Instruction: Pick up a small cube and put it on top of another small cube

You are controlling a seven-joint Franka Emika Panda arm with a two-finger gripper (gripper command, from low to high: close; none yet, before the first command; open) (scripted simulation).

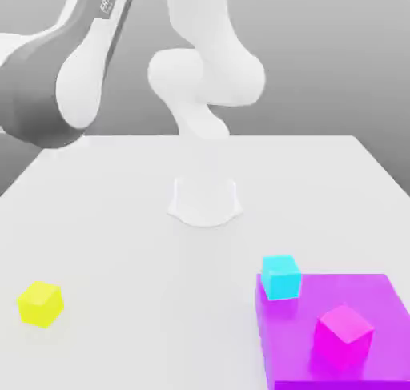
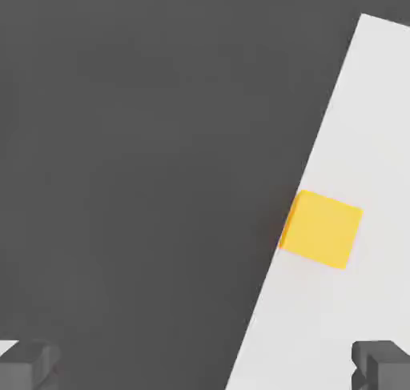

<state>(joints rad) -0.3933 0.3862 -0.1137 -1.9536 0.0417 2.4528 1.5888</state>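
A small yellow cube (image 1: 40,303) rests on the white table (image 1: 160,252) near its front, on the exterior view's left. In the hand view the yellow cube (image 2: 321,229) lies right by the table's edge, with dark floor beyond. My gripper (image 2: 204,364) hangs high above it, open, its two dark fingertips (image 2: 28,363) wide apart with nothing between them. A small cyan cube (image 1: 280,276) sits at the far left corner of a flat purple slab (image 1: 376,300). A small magenta cube (image 1: 343,334) stands on top of that slab.
The arm's white base (image 1: 205,198) stands mid-table at the back. Its grey and white upper links (image 1: 56,76) lean over the exterior view's left side. The purple slab takes up the front right corner.
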